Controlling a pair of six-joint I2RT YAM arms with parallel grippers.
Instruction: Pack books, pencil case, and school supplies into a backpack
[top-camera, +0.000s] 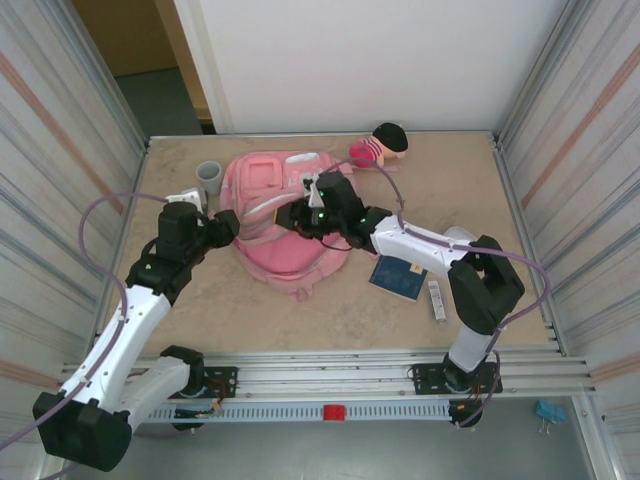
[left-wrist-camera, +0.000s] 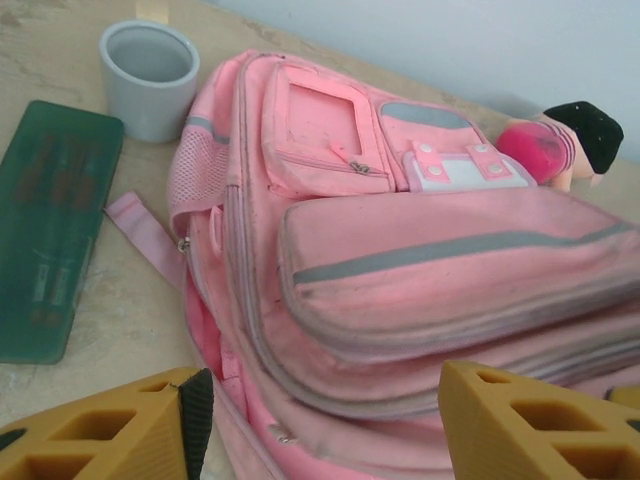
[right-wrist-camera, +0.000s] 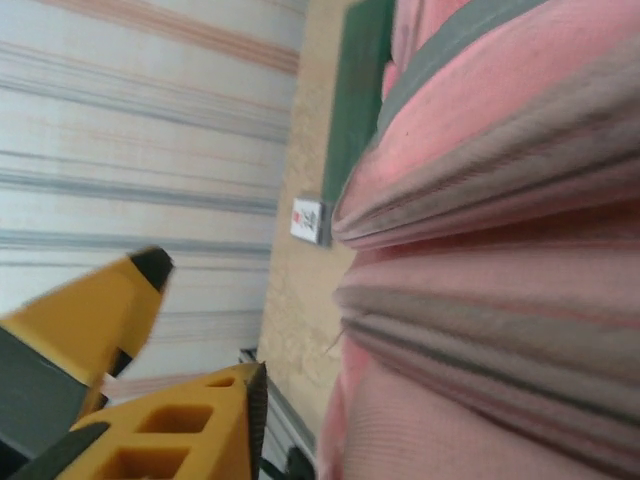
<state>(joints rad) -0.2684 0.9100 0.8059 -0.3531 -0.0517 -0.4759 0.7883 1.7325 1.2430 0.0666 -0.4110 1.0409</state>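
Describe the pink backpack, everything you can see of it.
The backpack is pink fabric, smudged, with grey piping and a grey stripe. It lies on the table, front up, zipped pockets stacked on top. A white patch with two pink snap tabs sits near its top, a mesh pocket on one side. One strap trails on the table toward the pencil case. A grey cup stands by its top corner.
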